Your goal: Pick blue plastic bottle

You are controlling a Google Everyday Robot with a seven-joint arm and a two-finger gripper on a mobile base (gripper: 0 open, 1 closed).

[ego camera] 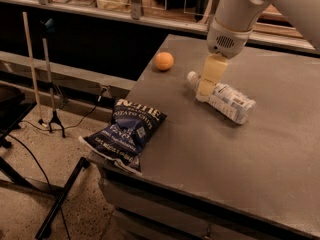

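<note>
The blue plastic bottle (227, 101) lies on its side on the grey table (240, 154), white cap pointing to the back left, clear body with a white-and-blue label. My gripper (204, 95) hangs down from the arm's white wrist (227, 31), its cream-coloured fingers (209, 79) right over the bottle's neck, just behind the cap. Part of the neck is hidden behind them.
An orange (164, 61) sits at the table's back left. A dark blue chip bag (125, 132) lies at the front left, overhanging the table edge. A counter rail (135, 14) runs behind. A stand with cables (50, 84) is on the floor to the left.
</note>
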